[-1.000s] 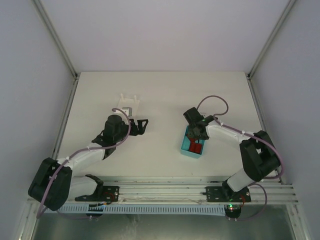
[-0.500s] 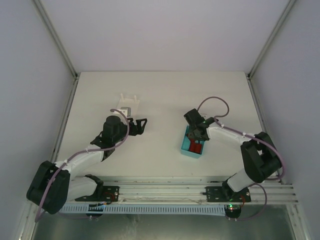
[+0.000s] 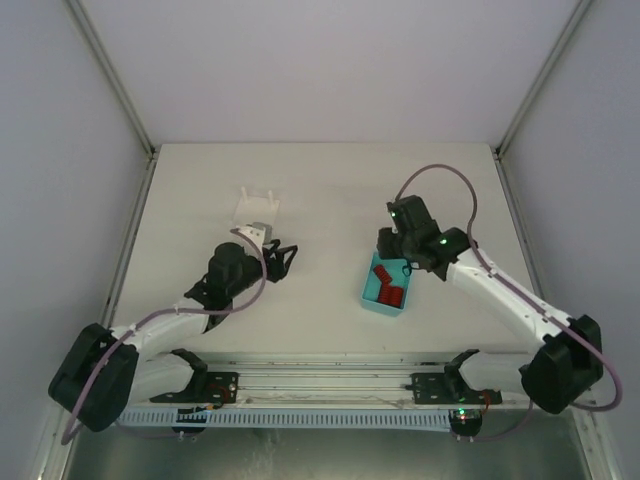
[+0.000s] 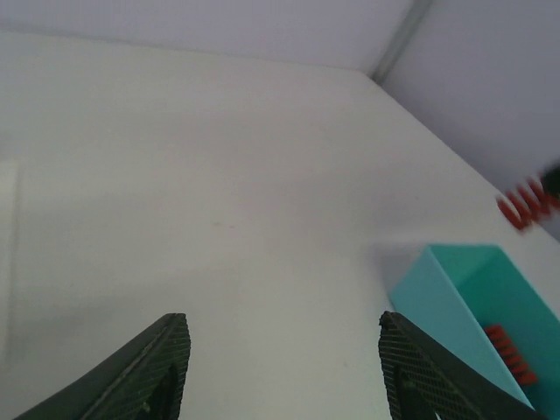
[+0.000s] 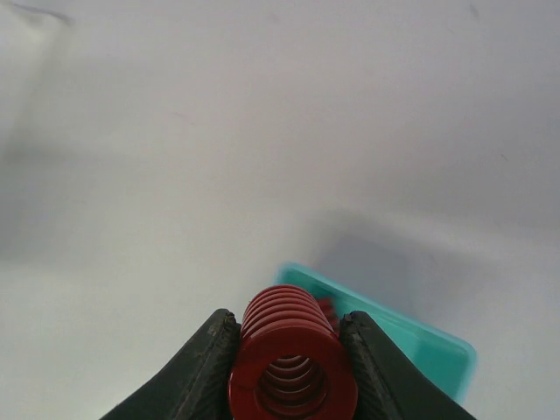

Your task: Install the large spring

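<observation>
Left arm [image 3: 170, 322] and right arm [image 3: 500, 295] had white links, bulky black joints, black bases. Mauve cable [image 3: 440, 168] ran along each. Green lights [image 3: 396, 212] glowed on right wrist. Left fingers [image 4: 149, 372] dark, cross-hatched; right fingers [image 5: 206, 363] ridged black

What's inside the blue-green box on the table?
A few red springs lie in the teal bin. Its far end is covered by the right end effector, which holds a large red spring, so anything there can't be seen.
</observation>
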You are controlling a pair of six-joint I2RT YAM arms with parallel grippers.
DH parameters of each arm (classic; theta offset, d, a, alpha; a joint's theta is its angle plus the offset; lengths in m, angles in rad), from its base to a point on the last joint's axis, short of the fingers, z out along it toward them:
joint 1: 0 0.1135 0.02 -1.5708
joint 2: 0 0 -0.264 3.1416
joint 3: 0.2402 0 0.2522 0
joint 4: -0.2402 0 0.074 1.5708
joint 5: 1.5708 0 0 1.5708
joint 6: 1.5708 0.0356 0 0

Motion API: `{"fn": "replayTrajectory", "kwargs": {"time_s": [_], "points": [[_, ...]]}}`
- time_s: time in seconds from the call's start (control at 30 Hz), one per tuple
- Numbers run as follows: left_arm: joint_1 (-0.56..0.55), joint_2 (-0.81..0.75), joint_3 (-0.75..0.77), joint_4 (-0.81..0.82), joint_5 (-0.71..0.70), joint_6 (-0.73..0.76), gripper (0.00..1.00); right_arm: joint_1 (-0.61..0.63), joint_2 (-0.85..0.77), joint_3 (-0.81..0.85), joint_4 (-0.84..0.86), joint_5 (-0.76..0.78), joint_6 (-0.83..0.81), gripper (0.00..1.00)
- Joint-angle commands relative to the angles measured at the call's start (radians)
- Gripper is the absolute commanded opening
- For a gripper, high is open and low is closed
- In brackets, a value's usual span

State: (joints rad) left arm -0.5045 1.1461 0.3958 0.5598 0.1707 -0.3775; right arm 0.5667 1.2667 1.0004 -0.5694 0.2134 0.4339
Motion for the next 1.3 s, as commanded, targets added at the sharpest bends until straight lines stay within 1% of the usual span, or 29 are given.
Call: {"fn": "replayTrajectory", "kwargs": {"time_s": [0.0,0.07,0.1,0.17,0.27,0.37,0.5,0.57,0.7,0.8,1.0,1.17,1.27], "points": [[-0.081,-0.045,-0.026,0.167,0.041,0.234,0.6,0.004,-0.056,0.106,-0.002,-0.228,-0.136,0.0],[-0.141,-0.057,-0.044,0.232,0.03,0.356,0.62,0.003,-0.066,0.122,0.019,-0.343,-0.169,0.0],[-0.164,-0.058,-0.049,0.261,0.031,0.41,0.62,0.004,-0.068,0.133,0.021,-0.371,-0.181,0.0],[-0.195,-0.046,-0.03,0.276,0.054,0.491,0.62,0.004,-0.055,0.166,-0.006,-0.37,-0.194,0.0],[-0.222,0.008,0.039,0.221,0.086,0.577,0.6,0.01,-0.03,0.208,-0.037,-0.402,-0.199,0.0],[-0.258,0.054,0.106,0.18,0.063,0.63,0.6,0.031,-0.036,0.204,0.005,-0.455,-0.174,0.0],[-0.288,0.103,0.111,0.264,0.044,0.636,0.6,0.053,-0.03,0.191,0.069,-0.527,-0.105,0.0],[-0.299,0.126,0.116,0.293,0.046,0.642,0.6,0.073,-0.021,0.188,0.087,-0.528,-0.086,0.0],[-0.314,0.168,0.163,0.257,0.04,0.654,0.59,0.109,0.018,0.201,0.08,-0.504,-0.081,0.0],[-0.318,0.181,0.179,0.24,0.011,0.651,0.54,0.128,0.039,0.211,0.054,-0.47,-0.086,0.0],[-0.318,0.186,0.188,0.22,-0.01,0.636,0.49,0.158,0.067,0.243,0.005,-0.407,-0.102,0.0],[-0.318,0.192,0.203,0.189,-0.061,0.622,0.51,0.177,0.091,0.282,-0.043,-0.368,-0.123,0.0],[-0.317,0.181,0.186,0.21,-0.106,0.595,0.59,0.179,0.091,0.281,-0.044,-0.358,-0.12,0.0]]}}
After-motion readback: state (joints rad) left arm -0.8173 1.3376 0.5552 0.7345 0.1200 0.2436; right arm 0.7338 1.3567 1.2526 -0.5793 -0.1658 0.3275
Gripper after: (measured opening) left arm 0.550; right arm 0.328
